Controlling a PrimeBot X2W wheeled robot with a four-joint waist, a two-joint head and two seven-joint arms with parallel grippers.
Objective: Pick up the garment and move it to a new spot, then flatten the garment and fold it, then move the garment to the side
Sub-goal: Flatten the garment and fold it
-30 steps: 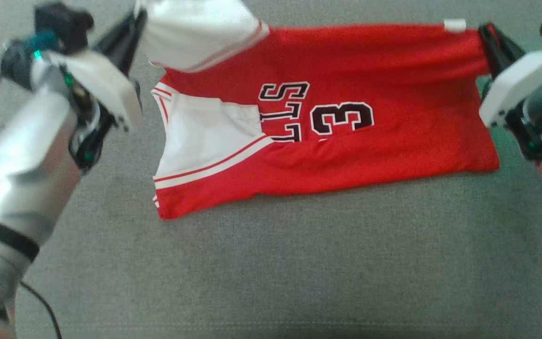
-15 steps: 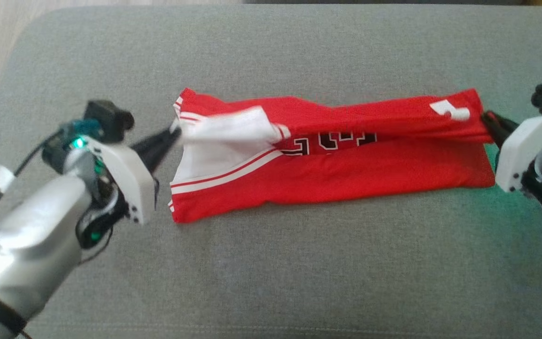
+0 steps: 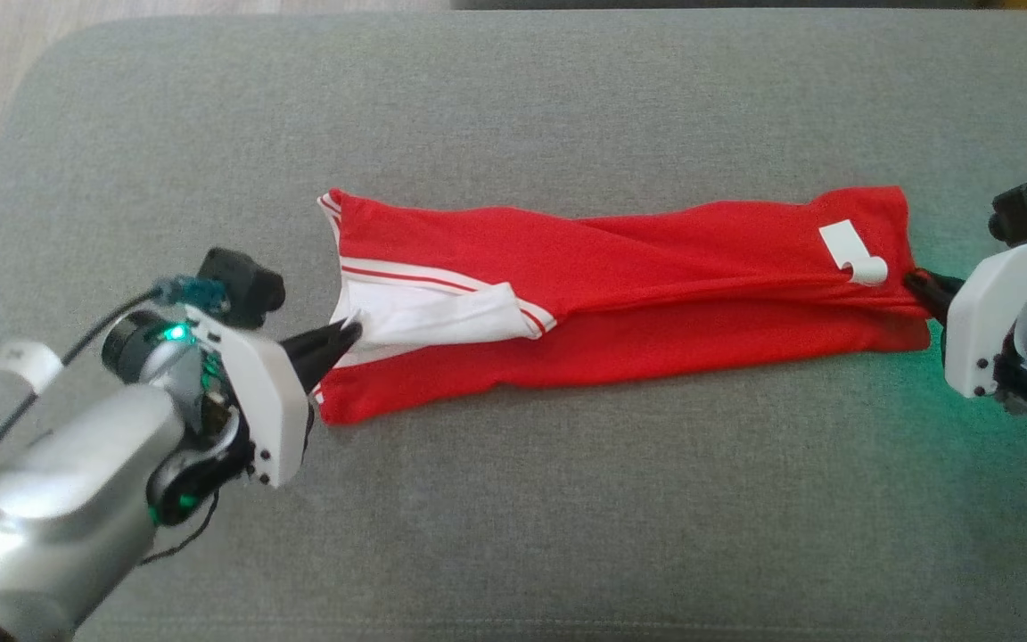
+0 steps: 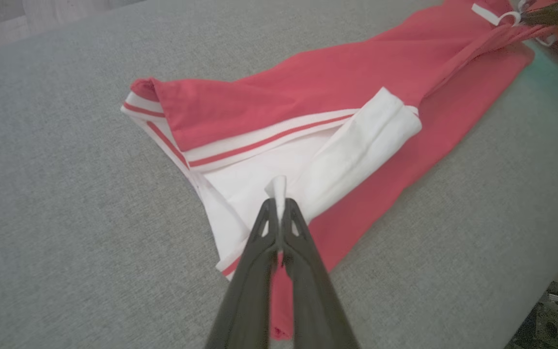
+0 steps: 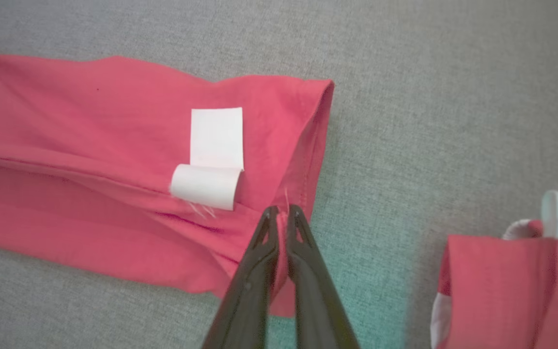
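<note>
Your left tool (image 4: 278, 209): clenched on white sleeve edge of jersey (image 3: 656, 276).
Your right tool (image 5: 283, 211): clenched on red hem, just beside white label (image 5: 213, 160).
Jersey: folded lengthwise, stretched between tools, lying on grey cushion (image 3: 513, 535), near middle.

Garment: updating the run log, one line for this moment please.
garment: folded lengthwise on cushion | left gripper: shut on white end | right gripper: shut on red hem

One garment (image 3: 656, 267), two pincers (image 3: 353, 330) (image 3: 913, 283)

The garment (image 5: 90, 121) runs off the right wrist view's left edge
</note>
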